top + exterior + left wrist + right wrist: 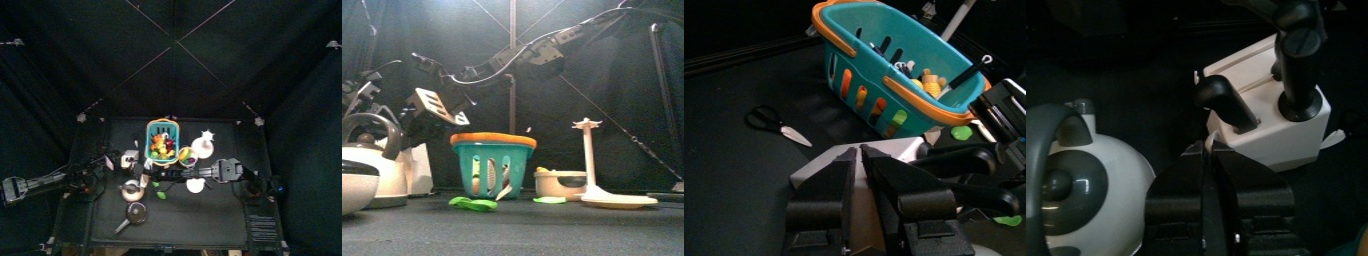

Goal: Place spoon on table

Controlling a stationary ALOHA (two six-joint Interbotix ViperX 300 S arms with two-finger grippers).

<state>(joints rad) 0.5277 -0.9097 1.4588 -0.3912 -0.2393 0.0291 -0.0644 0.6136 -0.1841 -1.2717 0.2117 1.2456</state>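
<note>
A white utensil holder [1280, 125] stands on the table [529, 235] beside a white kettle [1080, 175], with black handles sticking up out of it. The spoon [1227, 100] shows only as the nearest black handle; its bowl is hidden inside the holder. My right gripper [1209, 150] reaches across from the right and is shut near that handle. My left gripper [861, 152] hovers shut and empty over the white holder [885, 150], close to a teal basket [905, 75].
The teal basket [492, 165] with an orange rim holds several items. Scissors [778, 122] lie on the table. A green piece [473, 203], a small bowl [563, 183] and a white stand on a plate [589, 160] sit to the right.
</note>
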